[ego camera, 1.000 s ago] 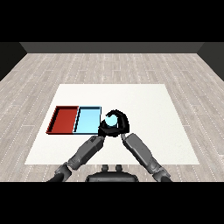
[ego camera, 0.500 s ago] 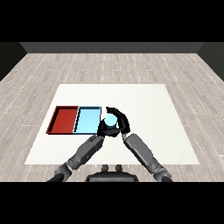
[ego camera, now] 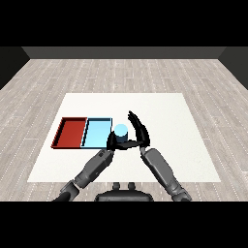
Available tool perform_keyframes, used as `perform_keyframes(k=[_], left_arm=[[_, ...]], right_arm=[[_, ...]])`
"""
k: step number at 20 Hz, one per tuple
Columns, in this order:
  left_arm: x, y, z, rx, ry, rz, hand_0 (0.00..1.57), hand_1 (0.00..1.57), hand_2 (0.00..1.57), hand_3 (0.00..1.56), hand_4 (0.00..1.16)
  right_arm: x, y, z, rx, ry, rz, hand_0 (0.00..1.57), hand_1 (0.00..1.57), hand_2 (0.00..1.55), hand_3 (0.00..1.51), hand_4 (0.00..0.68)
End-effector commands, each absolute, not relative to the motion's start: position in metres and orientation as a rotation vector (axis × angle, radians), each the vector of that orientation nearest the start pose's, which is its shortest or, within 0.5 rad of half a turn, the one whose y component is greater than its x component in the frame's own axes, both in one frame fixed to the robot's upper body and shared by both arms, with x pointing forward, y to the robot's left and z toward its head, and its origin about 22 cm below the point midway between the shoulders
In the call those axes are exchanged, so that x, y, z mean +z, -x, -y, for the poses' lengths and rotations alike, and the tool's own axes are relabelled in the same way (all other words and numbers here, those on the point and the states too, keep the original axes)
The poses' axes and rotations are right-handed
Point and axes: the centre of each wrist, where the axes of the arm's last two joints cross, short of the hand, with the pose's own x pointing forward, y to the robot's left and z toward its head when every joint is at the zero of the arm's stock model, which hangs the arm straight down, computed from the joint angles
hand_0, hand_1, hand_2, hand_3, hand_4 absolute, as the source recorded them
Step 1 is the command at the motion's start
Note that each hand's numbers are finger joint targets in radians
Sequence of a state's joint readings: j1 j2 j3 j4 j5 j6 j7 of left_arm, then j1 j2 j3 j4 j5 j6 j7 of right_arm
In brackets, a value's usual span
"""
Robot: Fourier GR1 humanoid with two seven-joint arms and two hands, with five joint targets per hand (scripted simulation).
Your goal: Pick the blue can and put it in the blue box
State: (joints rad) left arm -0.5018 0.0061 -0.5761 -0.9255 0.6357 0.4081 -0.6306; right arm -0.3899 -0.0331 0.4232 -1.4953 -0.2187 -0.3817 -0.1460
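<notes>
Your blue can (ego camera: 120, 132) is held upright above the tabletop (ego camera: 164, 111) in the left hand, just beside the right edge of the blue tray (ego camera: 97, 133) — not in it yet. Long axis vertical, pale top facing up. Both hands crowd it: left hand (ego camera: 114, 142) curled at its lower left side, apparently grasping the can; right hand (ego camera: 139, 130) on the other side w/ fingers fairly straight, released. Judging by looks, it's a small rigid cylinder — prob. light, smooth-walled, so likely slippery. Hold it round the mid-wall, not the rim, and keep it vertical for the short hop left. Red tray (ego camera: 71, 132) sits further left; ignore.
</notes>
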Motion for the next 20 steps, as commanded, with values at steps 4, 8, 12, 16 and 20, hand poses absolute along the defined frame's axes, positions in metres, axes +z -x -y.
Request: perform_keyframes(k=[4, 8, 12, 16, 20], left_arm=[[-0.031, -0.325, -0.084, 0.052, 0.199, 1.804, 1.57, 1.57, 1.57, 1.53, 1.15], [-0.022, -0.337, -0.112, 0.027, 0.106, 1.814, 1.57, 1.57, 1.57, 1.53, 1.15], [-0.013, -0.346, -0.153, -0.005, -0.050, 1.836, 1.57, 1.57, 1.57, 1.52, 1.14], [-0.015, -0.351, -0.196, -0.030, -0.194, 1.761, 1.57, 1.57, 1.57, 1.52, 1.15], [-0.007, -0.368, -0.230, -0.104, -0.381, 1.664, 1.57, 1.57, 1.57, 1.50, 1.11]], right_arm=[[0.064, -0.272, 0.150, -0.099, -0.308, 1.998, 0.00, 0.00, 0.00, 0.00, 0.000], [0.071, -0.266, 0.172, -0.270, -0.261, 1.976, 0.00, 0.00, 0.00, 0.00, 0.000], [0.064, -0.263, 0.191, -0.311, -0.261, 1.961, 0.00, 0.00, 0.00, 0.00, 0.000], [0.063, -0.269, 0.203, -0.362, -0.255, 1.963, 0.00, 0.00, 0.00, 0.00, 0.000], [0.049, -0.266, 0.211, -0.345, -0.289, 1.936, 0.00, 0.00, 0.00, 0.00, 0.000]])
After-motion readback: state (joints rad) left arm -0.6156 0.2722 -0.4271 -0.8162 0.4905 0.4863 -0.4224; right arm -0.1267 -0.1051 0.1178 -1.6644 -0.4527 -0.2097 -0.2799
